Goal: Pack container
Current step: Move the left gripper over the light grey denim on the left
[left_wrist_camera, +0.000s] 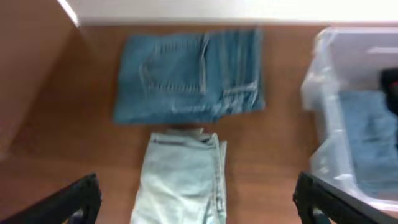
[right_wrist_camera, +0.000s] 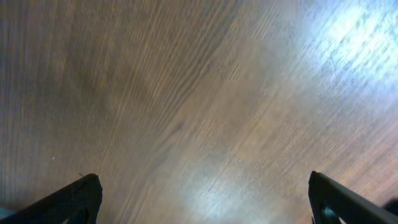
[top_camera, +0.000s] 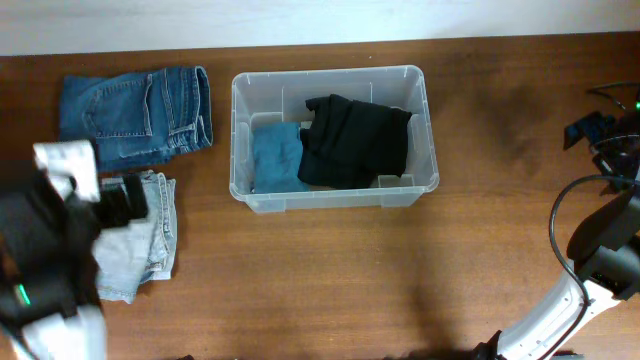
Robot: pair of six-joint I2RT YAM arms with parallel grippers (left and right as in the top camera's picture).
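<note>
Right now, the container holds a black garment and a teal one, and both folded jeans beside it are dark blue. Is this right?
Not quite. Only one pair, the dark blue jeans, fits that. The light jeans next to them are pale, washed-out denim, as the overhead view shows. The container does hold the black garment and the teal garment.

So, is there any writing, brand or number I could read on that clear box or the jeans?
No text can be read in any view. The container, the blue jeans and the pale jeans show no legible label, tag or number.
</note>
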